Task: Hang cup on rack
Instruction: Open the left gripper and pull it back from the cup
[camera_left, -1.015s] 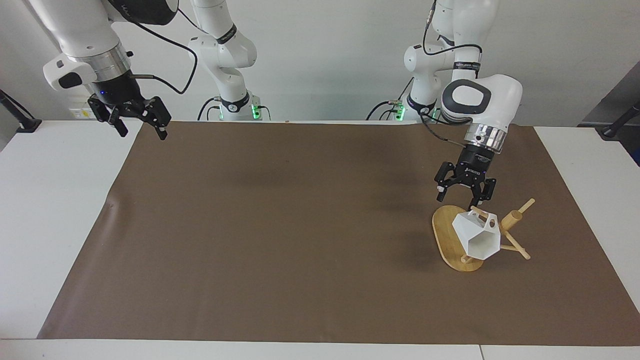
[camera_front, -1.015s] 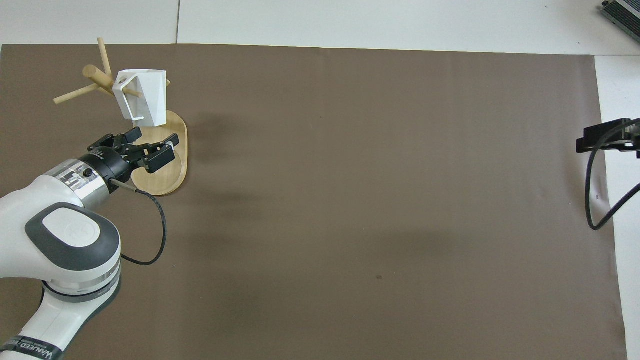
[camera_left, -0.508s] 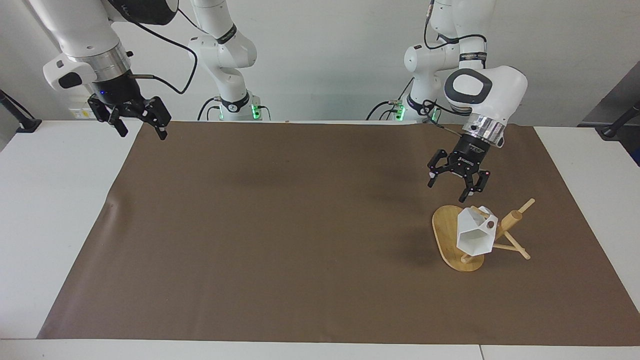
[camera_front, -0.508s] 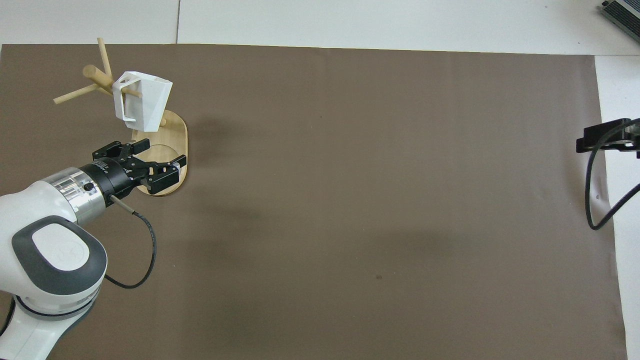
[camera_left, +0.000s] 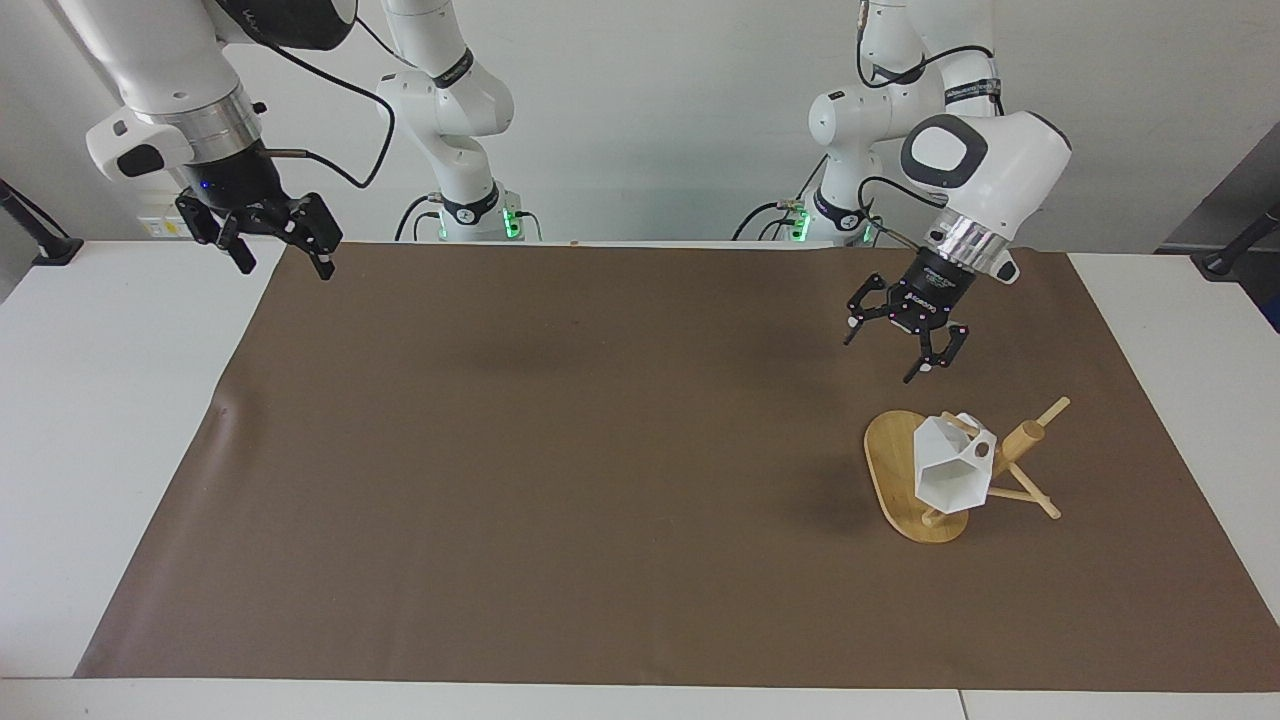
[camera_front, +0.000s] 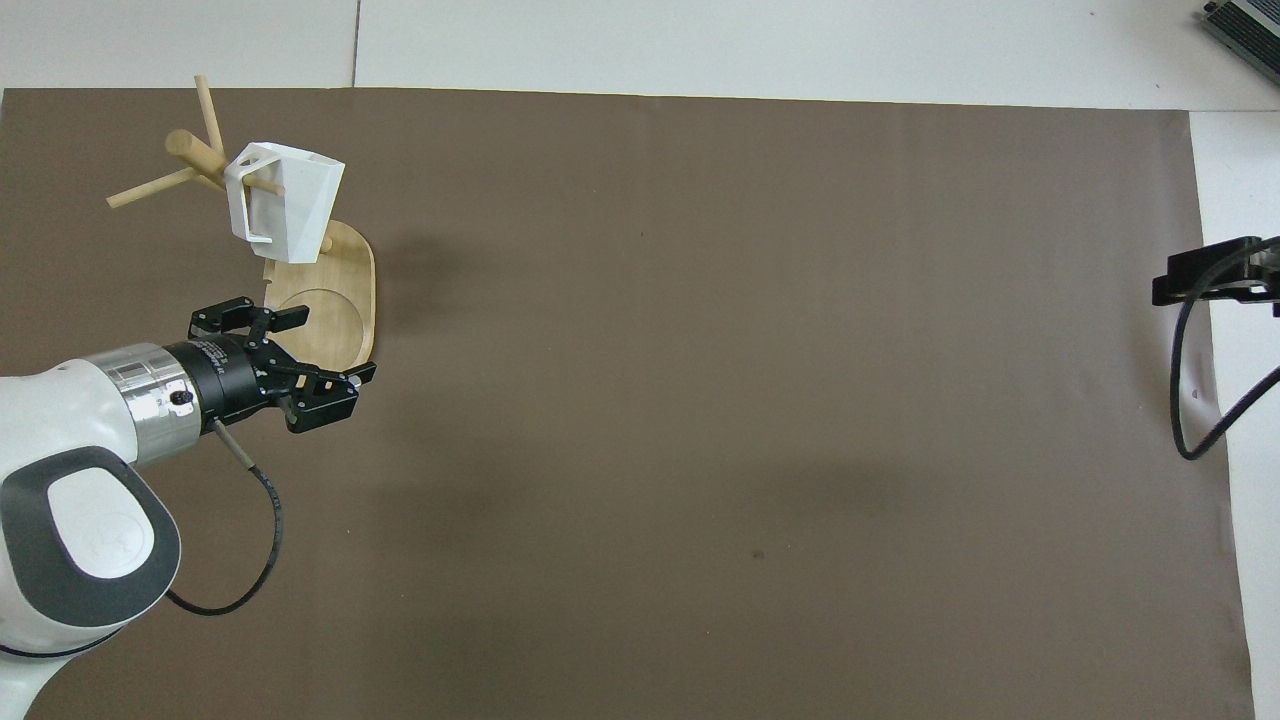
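Facing view: the white cup (camera_left: 948, 470) hangs by its handle on a peg of the bamboo rack (camera_left: 1005, 465), at the left arm's end of the desk (camera_left: 120, 420), on the brown mat (camera_left: 560, 470). The left gripper (camera_left: 902, 352) hovers over the mat beside the rack's base, jaws wide and empty. The right gripper (camera_left: 275, 250) waits over the mat's corner, jaws wide. Nothing stands between gripper and rack. Overhead view: only the right gripper's tips (camera_front: 1205, 275) show; the cup's handle (camera_front: 250, 205) is clearly threaded.
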